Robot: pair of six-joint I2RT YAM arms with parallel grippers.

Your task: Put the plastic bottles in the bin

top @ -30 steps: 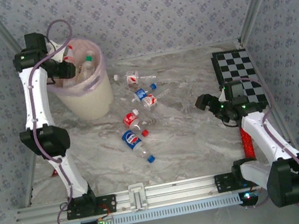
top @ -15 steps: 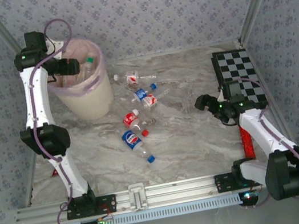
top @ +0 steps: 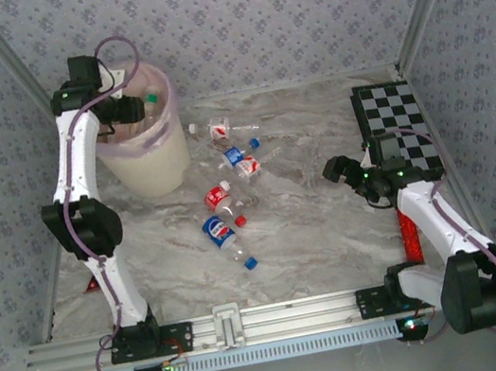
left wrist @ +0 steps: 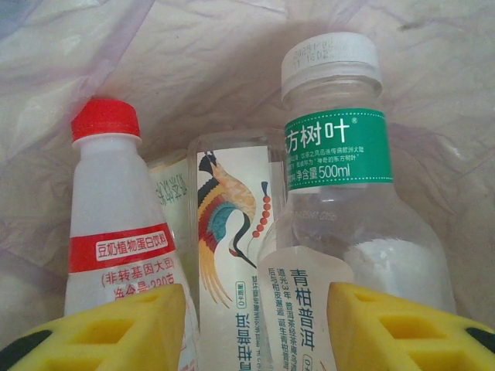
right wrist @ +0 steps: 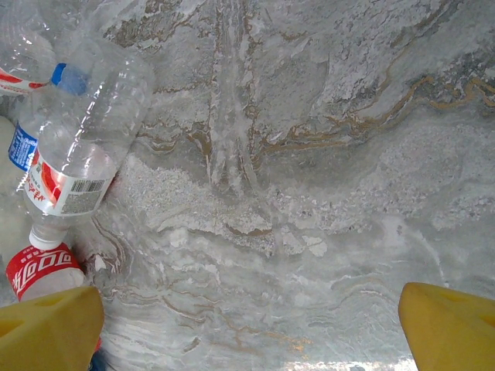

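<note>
Top external view, items as found:
- bin (top: 151, 169): cream-white with a pink-lilac bag, upright at the far left of the table (top: 323, 230); a green-topped bottle (top: 149, 97) stands inside
- left gripper (top: 132, 108): over the bin mouth; in the left wrist view its yellow fingers (left wrist: 116, 328) are spread apart with nothing pinched. Beyond them, upright against the bag: red-capped white bottle (left wrist: 108, 224), crane-label bottle (left wrist: 228, 232), white-capped bottle (left wrist: 340, 147) with a green band
- lying on the table, right of the bin: red-label bottle (top: 219, 130), blue-label bottle (top: 239, 158), cola bottle (top: 218, 195), large blue-label bottle (top: 221, 232)
- right gripper (top: 330, 169): low over the table, well apart from these; in the right wrist view its fingers (right wrist: 46, 325) are spread wide over bare marble, holding nothing, with a clear bottle (right wrist: 100, 108) at the left edge
- chequered board (top: 395, 121): far right corner
- red cylinder (top: 408, 239): at the table's right edge
</note>
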